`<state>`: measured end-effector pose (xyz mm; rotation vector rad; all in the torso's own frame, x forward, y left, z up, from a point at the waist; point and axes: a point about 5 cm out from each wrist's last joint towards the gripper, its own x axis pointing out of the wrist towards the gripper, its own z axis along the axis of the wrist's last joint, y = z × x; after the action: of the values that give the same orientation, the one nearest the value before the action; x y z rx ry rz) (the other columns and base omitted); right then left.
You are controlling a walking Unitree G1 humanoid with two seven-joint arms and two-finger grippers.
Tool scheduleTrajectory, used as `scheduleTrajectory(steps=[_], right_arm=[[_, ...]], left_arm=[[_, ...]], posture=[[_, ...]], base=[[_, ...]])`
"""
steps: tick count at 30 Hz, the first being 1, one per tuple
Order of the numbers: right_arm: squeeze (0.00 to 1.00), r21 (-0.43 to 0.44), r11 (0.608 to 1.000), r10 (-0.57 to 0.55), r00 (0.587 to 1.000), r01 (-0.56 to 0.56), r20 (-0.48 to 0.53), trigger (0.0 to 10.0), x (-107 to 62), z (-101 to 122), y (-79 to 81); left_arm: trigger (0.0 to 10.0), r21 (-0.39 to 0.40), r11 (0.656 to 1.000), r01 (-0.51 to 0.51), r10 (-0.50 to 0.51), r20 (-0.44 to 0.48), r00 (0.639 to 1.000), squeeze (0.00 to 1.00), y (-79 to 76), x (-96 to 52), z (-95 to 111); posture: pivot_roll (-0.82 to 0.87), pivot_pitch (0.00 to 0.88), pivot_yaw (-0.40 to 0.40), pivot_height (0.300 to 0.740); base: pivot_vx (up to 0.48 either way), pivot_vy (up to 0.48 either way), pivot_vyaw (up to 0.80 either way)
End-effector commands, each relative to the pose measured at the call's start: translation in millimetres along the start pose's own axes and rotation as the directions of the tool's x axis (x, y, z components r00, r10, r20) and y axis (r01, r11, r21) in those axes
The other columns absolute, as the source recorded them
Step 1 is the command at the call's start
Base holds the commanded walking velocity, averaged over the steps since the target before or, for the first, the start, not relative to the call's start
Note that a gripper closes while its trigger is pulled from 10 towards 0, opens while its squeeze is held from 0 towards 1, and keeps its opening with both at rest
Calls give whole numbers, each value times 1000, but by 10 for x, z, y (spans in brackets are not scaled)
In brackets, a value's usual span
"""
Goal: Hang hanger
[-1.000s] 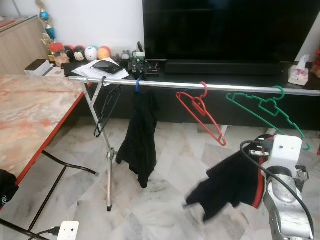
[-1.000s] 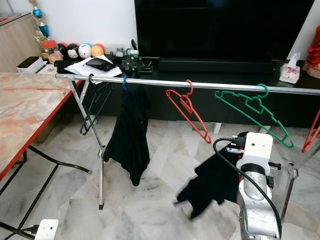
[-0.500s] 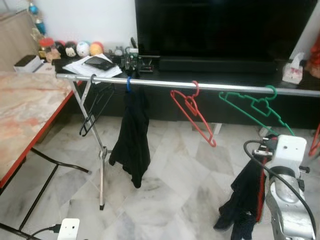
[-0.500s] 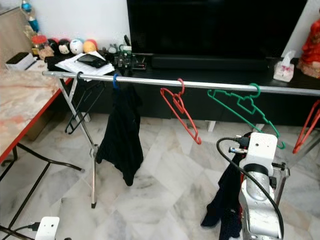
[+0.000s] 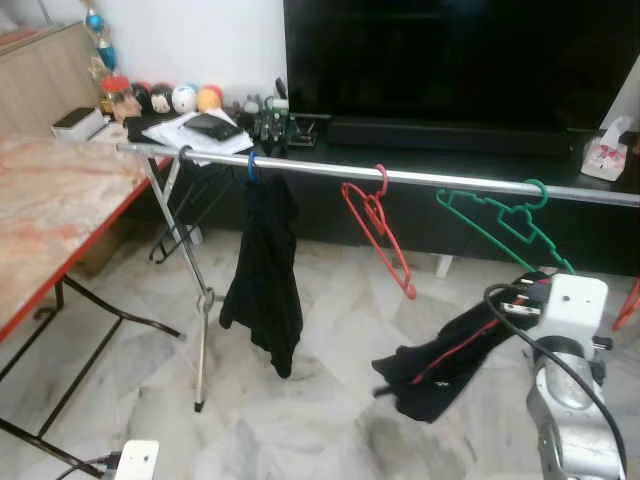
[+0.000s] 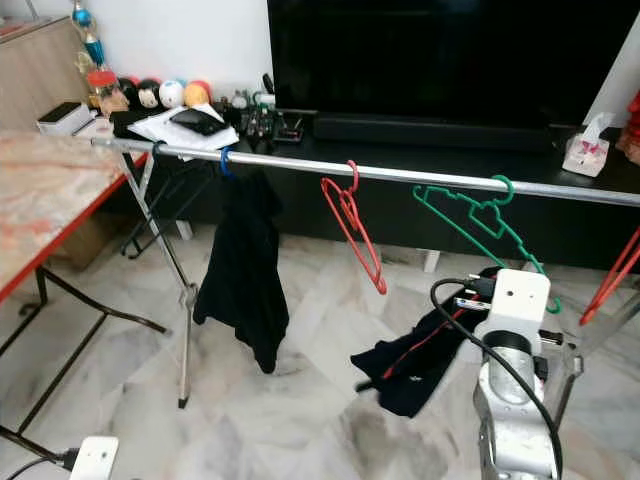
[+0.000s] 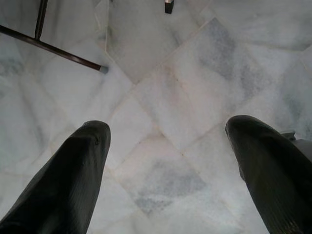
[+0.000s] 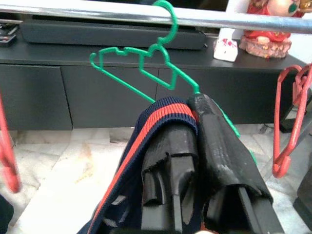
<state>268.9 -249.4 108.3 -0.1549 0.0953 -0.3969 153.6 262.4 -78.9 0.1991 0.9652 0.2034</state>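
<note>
Marble-patterned, with a red edge, the surface (image 5: pixel 50 215) stands at the far left on thin black legs. Beside it, a silver metal clothes rail (image 5: pixel 420 178) runs across the room in front of a black TV cabinet (image 6: pixel 420 140). Along the rail, from left to right, hang a black wire hanger (image 5: pixel 185 200), a black garment on a blue hook (image 5: pixel 265 285), an empty red plastic hanger (image 5: pixel 378 235) and an empty green plastic hanger (image 5: pixel 500 225). At the far right, another red hanger (image 6: pixel 610 275) hangs on the rail.

The left gripper (image 7: pixel 165 165) points down at the pale marble floor (image 7: pixel 165 97), its two black fingers (image 7: pixel 68 180) spread wide apart with nothing between them.

Lower right, the right gripper (image 8: pixel 195 161) sits just below the green hanger. Its fingers are pressed together, pinching a dark navy garment with red trim (image 5: pixel 445 350), whose collar band wraps over the fingers. The garment trails out to the robot's left, away from the silver right arm (image 5: pixel 570 400), hanging below the rail and off it. A thin red line runs through the cloth; I cannot tell whether it is a hanger or trim.
</note>
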Motion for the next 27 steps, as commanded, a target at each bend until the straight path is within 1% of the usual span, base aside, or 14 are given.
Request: scheduleTrajectory(steps=[1,9,13,18,20,25,27], right_arm=[[0,7,1000,-11,1000,11,28,10000,21,78,-21],[0,8,1000,-6,1000,6,27,10000,8,68,5],[0,2,1000,-2,1000,2,28,10000,4,52,6],[0,-14,1000,12,1000,-12,10,10000,-1,8,-5],[0,-38,999,33,999,-34,-33,10000,-8,-91,-22],[0,-50,998,40,994,-45,-100,10000,-30,-242,-65],[0,-71,996,38,987,-49,-156,10000,-52,-363,-91]], left_arm=[[10000,3,1000,4,-4,-4,1000,0,-12,3,4],[10000,2,1000,3,-3,-2,1000,0,-12,3,6],[10000,3,1000,2,-2,-1,1000,0,-12,4,11],[10000,0,1000,0,0,1,1000,0,-10,5,16],[10000,-3,1000,-8,8,8,1000,0,-6,4,21],[10000,-21,999,-25,25,26,999,0,3,2,33],[10000,-31,999,-32,33,33,999,0,6,1,37]], posture=[[-183,1,20,740],[-182,8,18,740],[-183,11,17,740],[-185,15,18,740],[-187,16,19,740],[-187,16,19,740],[-185,18,17,740]], base=[[0,-292,-781],[0,-292,-713],[0,-122,0],[0,0,0],[0,0,0],[0,0,0],[0,0,0]])
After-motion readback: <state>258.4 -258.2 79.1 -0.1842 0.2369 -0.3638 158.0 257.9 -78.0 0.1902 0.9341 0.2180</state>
